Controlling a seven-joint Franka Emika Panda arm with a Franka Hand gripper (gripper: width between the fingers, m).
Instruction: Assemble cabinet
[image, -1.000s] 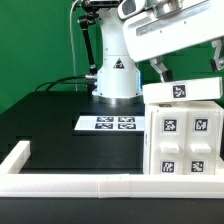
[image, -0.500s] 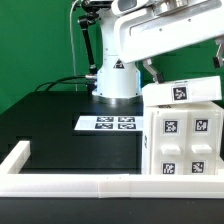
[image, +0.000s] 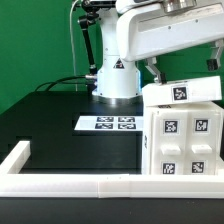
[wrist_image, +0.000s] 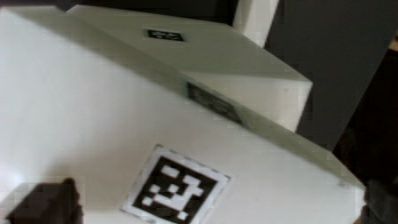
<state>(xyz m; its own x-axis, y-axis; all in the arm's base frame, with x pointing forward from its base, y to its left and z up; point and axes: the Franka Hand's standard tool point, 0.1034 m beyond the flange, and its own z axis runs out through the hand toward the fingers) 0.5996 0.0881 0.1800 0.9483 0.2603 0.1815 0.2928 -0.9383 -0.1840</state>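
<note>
The white cabinet body (image: 185, 140) stands at the exterior view's right, its front face carrying several square tags. A white top piece (image: 160, 94) with more than one tag lies on it. My gripper (image: 185, 70) hangs just above and behind that top piece, with dark fingers (image: 155, 70) spread wide, open and holding nothing. In the wrist view the cabinet's white surface (wrist_image: 107, 110) fills the picture, with a tag close below my gripper (wrist_image: 214, 212). One dark fingertip (wrist_image: 45, 205) shows at the edge.
The marker board (image: 107, 124) lies flat on the black table near the white robot base (image: 115, 78). A long low white border frame (image: 70, 184) runs along the front and up the exterior view's left side.
The gripper has turned in place above the cabinet. The cabinet has shifted and turned slightly.
</note>
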